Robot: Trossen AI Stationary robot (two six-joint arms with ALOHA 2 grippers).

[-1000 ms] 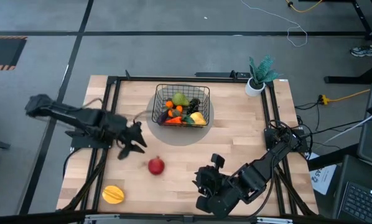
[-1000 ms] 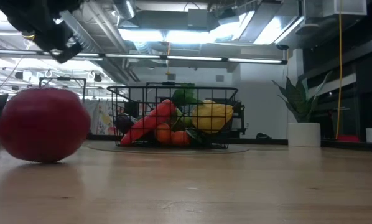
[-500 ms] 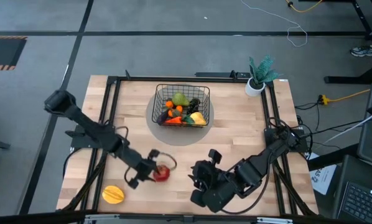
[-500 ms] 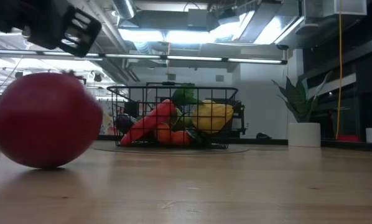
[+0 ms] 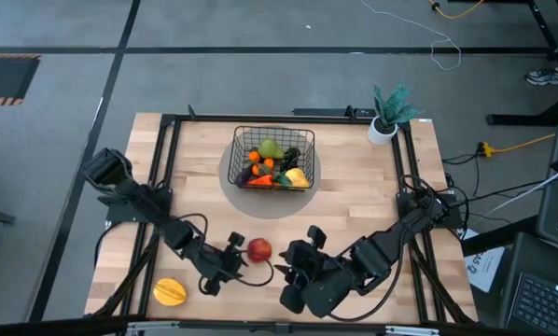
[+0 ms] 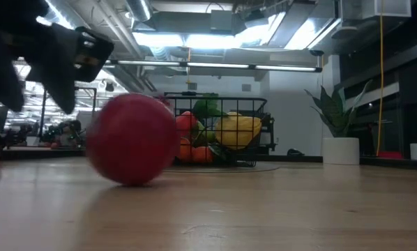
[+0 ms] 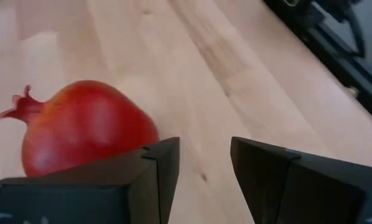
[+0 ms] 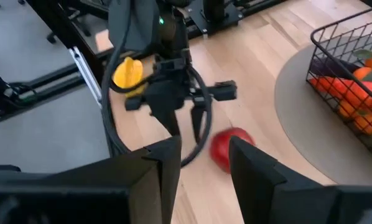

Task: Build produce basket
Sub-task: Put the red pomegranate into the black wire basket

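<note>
Now, we read the scene like this:

Table (image 5: 354, 201): we see a wooden top inside a dark frame, with both arms reaching in from its side edges.

Basket (image 5: 273, 136): it stands on a round grey mat (image 5: 260, 203) near the middle of the far edge. In the low view the basket (image 6: 254, 132) sits behind the red fruit.

Produce in basket: we make out a green piece, small oranges, a carrot (image 5: 258, 182), a dark purple piece and a yellow piece (image 5: 297, 176); all lie inside the wire walls.

Red fruit (image 5: 259, 249): it lies loose on the table near the middle of the near edge, between the two grippers. We see a small crown on it in the left wrist view (image 7: 86, 134). Nothing holds it.

Yellow fruit (image 5: 170, 292): it rests by the near left corner, well apart from the basket.

Left gripper (image 5: 230, 258): it sits low over the table just beside the red fruit, on its left-edge side. Its fingers (image 7: 164, 168) stand spread with only bare wood between them, so it grasps nothing.

Right gripper (image 5: 293, 271): it waits near the near edge, just to the right-edge side of the red fruit. Its fingers (image 8: 167, 162) are parted and empty.

Plant (image 5: 391, 110): a teal plant in a white pot stands at the far right corner.
</note>
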